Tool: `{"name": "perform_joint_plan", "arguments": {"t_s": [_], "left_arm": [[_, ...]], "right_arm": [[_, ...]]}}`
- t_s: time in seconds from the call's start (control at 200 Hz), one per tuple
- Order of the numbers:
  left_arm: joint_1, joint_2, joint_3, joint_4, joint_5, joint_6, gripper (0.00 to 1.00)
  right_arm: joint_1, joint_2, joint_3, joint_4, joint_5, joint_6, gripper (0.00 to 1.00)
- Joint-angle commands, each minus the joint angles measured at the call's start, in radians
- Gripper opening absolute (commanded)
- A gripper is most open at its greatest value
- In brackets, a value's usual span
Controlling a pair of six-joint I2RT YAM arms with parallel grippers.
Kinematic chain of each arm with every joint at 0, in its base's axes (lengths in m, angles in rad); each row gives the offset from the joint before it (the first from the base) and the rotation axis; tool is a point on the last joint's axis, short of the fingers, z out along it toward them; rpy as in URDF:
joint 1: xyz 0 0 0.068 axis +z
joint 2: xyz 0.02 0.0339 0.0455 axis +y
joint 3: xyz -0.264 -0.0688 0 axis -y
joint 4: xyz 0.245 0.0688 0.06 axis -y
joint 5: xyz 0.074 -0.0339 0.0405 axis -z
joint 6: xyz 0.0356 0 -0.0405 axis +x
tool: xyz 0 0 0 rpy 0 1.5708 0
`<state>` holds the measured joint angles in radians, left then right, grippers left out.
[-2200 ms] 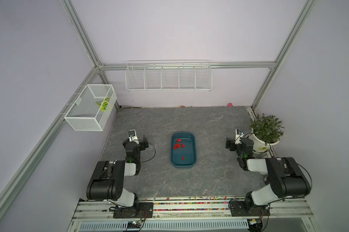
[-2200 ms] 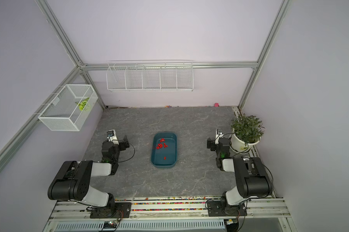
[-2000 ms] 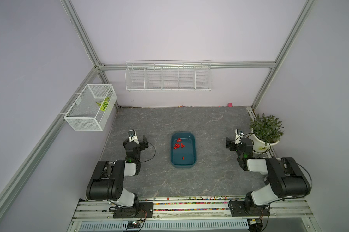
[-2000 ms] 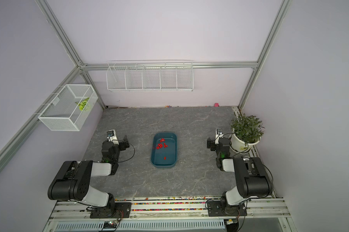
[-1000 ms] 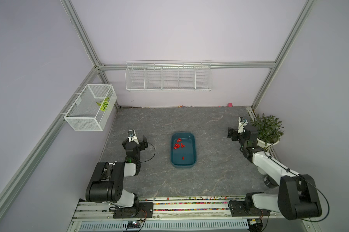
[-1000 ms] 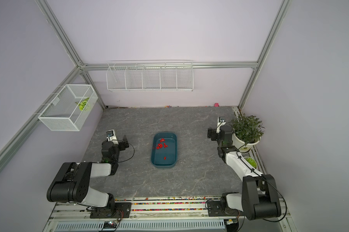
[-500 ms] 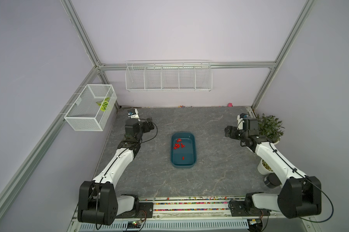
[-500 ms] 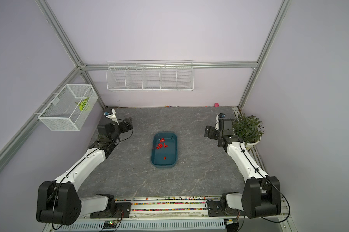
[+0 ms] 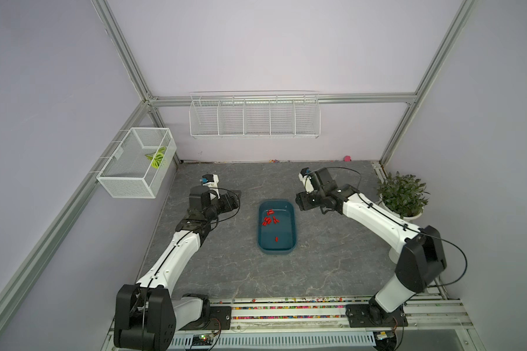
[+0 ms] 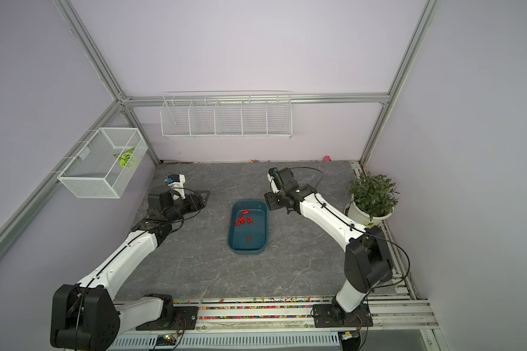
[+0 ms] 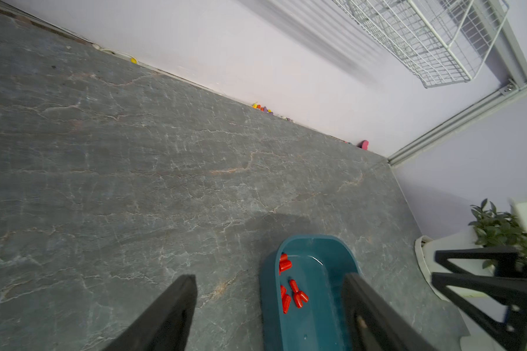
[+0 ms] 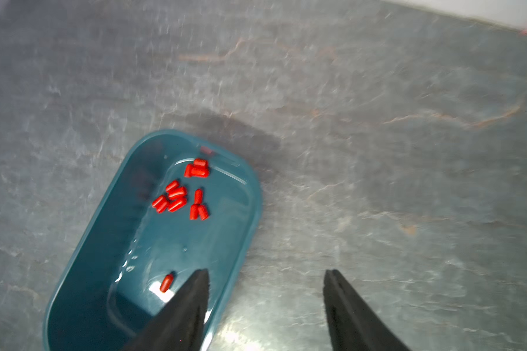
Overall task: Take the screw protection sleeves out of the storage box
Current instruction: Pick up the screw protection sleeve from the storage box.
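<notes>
Now the screw protection sleeves (image 9: pixel 268 219) lie in the storage box (image 9: pixel 276 251) between left tool (image 9: pixel 236 197) and right tool (image 9: pixel 299 203) (both gaping, empty).

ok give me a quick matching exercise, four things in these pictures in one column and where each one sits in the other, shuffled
1 storage box
2 screw protection sleeves
3 potted plant
4 green leaf

a in the white mesh basket
b lying inside the box
c middle of the grey table
d right edge of the table, in a white pot

Pairs: 1-c, 2-b, 3-d, 4-a
</notes>
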<state>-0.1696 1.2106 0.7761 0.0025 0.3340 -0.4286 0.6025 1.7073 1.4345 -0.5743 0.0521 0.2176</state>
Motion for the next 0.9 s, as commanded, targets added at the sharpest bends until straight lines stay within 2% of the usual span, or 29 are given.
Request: {"name": "perform_joint_plan", "arguments": {"t_s": [0.0, 0.16, 0.315, 0.42, 0.805, 0.895], "left_arm": [[-0.006, 0.016, -0.030, 0.023, 0.059, -0.053, 0.78], [-0.009, 0.031, -0.024, 0.018, 0.064, -0.058, 0.77], [-0.013, 0.044, -0.032, 0.033, 0.069, -0.070, 0.74], [-0.024, 0.061, -0.034, 0.043, 0.071, -0.076, 0.70], [-0.092, 0.126, -0.004, 0.058, 0.043, -0.087, 0.69], [-0.097, 0.142, -0.012, 0.090, 0.058, -0.106, 0.67]], "right_arm": [[0.083, 0.102, 0.120, -0.128, 0.059, -0.034, 0.58], [0.167, 0.208, 0.224, -0.176, 0.086, -0.053, 0.50], [0.186, 0.262, 0.251, -0.165, 0.028, -0.062, 0.43], [0.186, 0.293, 0.259, -0.165, 0.015, -0.064, 0.32], [0.186, 0.423, 0.348, -0.227, 0.051, -0.085, 0.31], [0.186, 0.450, 0.379, -0.241, 0.067, -0.094, 0.25]]}}
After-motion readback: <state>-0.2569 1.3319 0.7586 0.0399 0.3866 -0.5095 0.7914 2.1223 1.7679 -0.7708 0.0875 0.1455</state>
